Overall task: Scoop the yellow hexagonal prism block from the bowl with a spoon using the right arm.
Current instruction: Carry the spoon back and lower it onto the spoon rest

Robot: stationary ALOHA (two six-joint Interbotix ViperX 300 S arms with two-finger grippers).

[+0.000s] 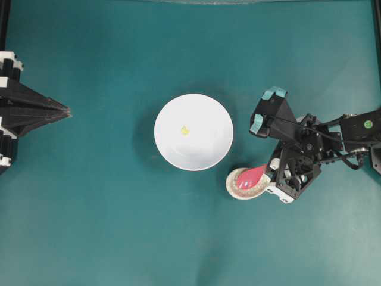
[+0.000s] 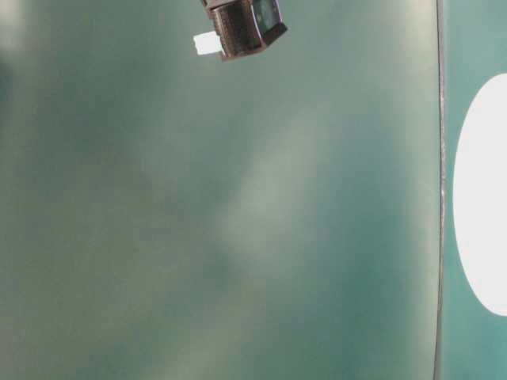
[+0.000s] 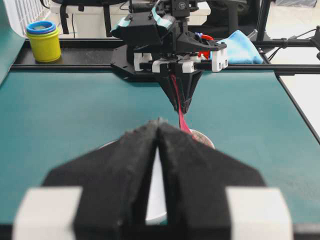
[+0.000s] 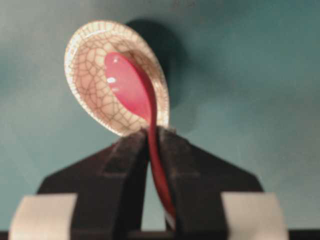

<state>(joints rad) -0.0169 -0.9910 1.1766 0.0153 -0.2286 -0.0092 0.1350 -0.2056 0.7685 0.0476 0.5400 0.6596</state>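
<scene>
The teal table [image 1: 107, 226] spreads under everything I can see. My right arm [image 1: 333, 140] reaches in from the right edge of the overhead view, black with teal pads near its wrist, and bends down toward the near side of the bowl. My left arm [image 1: 24, 110] sits at the far left edge, well apart from all the objects.

The bowl [image 1: 208, 152] is white, round and glossy, standing near the middle of the table. Just beside it, on its lower right in the overhead view, lies the speckled beige spoon rest [image 4: 92, 75], an oval dish with a crackled glaze.

The spoon [image 4: 131, 90] is pink-red and glossy. Its scoop lies over the rest, and its handle runs back between my fingers. My right gripper [image 4: 154, 145] is closed around that handle: in the wrist view both black jaws press against it from either side. Whether the scoop touches the rest or sits just above it, I cannot tell.

My left gripper [image 3: 159, 131] has its two fingers drawn together with nothing between them.

The yellow hexagonal prism block [image 1: 185, 130] is a tiny bright speck lying inside the bowl, a little left of its centre, apart from the spoon.
</scene>
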